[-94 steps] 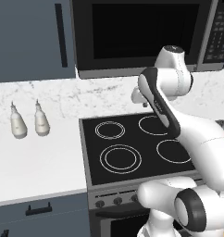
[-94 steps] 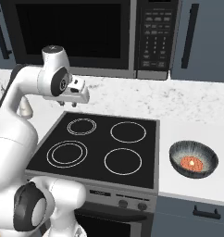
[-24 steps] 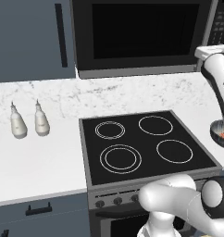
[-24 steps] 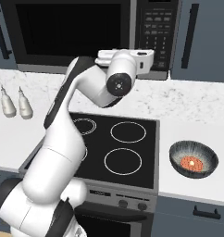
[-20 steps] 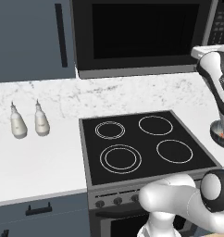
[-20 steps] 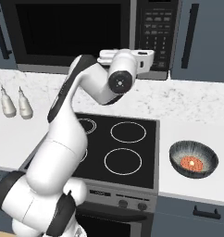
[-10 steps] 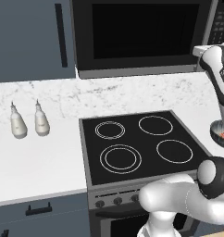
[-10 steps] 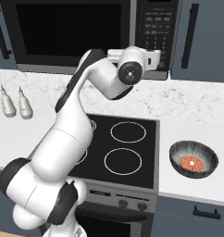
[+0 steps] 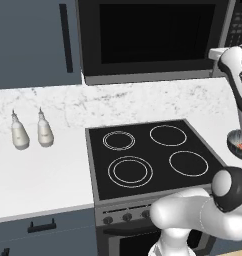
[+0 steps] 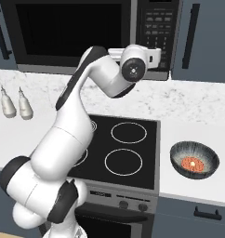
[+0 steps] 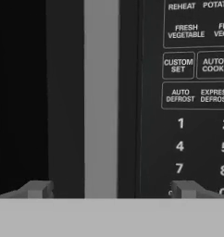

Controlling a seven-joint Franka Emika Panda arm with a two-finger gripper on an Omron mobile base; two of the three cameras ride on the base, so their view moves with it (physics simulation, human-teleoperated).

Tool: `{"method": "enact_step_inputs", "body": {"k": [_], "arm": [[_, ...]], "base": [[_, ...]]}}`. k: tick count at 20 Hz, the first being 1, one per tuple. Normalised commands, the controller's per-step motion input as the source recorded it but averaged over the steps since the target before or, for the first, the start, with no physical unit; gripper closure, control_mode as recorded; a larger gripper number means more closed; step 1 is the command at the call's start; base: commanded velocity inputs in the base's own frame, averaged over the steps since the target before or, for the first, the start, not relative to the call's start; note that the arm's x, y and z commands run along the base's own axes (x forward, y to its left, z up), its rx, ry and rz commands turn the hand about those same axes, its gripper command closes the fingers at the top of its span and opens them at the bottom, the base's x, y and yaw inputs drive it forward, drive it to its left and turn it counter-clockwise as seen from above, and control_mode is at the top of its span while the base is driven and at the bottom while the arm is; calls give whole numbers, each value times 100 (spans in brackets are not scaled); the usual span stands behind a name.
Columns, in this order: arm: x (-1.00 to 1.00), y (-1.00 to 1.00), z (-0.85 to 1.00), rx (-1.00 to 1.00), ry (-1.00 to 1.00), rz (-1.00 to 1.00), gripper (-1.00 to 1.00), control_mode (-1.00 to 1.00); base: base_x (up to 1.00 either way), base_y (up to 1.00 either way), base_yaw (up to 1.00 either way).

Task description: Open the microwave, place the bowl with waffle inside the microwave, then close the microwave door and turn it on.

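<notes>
Where claw (image 11: 109, 189) gapes, grey (upright) handle (image 11: 197, 97)

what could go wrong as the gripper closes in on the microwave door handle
1. The open gripper straddles the steel handle, but its right fingertip sits over the keypad; it might press a button.
2. The microwave door is shut; a poor grip could slip off.
3. The bowl with the waffle sits near the counter's front edge.
</notes>
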Motion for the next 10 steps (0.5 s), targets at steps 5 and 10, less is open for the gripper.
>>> {"method": "enact_step_inputs", "body": {"k": [5,10], "arm": [[8,18,0,-1,0,0,-100,-100],[12,0,-9,0,0,0,-100,-100]], "base": [[0,0,0],[0,0,0]]}}
